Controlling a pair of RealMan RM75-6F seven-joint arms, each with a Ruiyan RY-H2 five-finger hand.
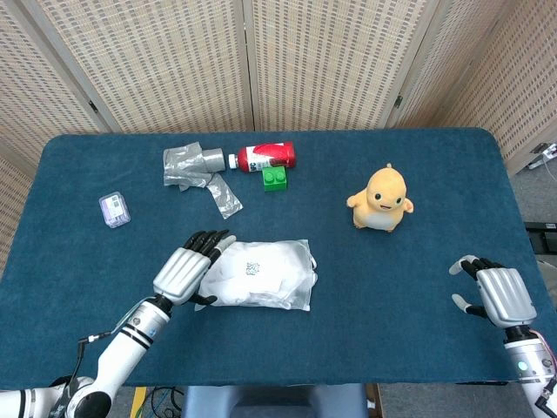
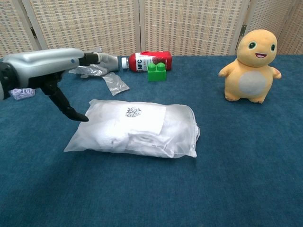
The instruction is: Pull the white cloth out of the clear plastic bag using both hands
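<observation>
The left hand (image 1: pixel 185 272) sits in the lower left of the head view, at the left end of the clear plastic bag (image 1: pixel 257 275). Its fingers (image 1: pixel 209 239) are spread apart and hold nothing; the dark tips reach over the bag's upper left corner, and whether they touch the plastic cannot be told. In the chest view the same hand enters from the left edge, its thumb pointing down toward the bag's far left corner.

The right hand (image 1: pixel 499 294) lies at the lower right of the head view, well apart from the bag, fingers loosely parted and empty. The chest view does not show it.

The bag lies flat at the centre of the blue table (image 1: pixel 418 252), with the white cloth (image 2: pixel 137 124) folded inside it and a small printed patch on top.

Above the bag, toward the upper left, lies a crumpled grey wrapper (image 1: pixel 193 171), with a red bottle (image 1: pixel 268 157) on its side just right of it and a green brick (image 1: pixel 276 178) touching the bottle's near side. A small clear box (image 1: pixel 114 210) sits at the far left. A yellow plush toy (image 1: pixel 381 200) stands upright to the right of centre, between the bag and the right hand.
</observation>
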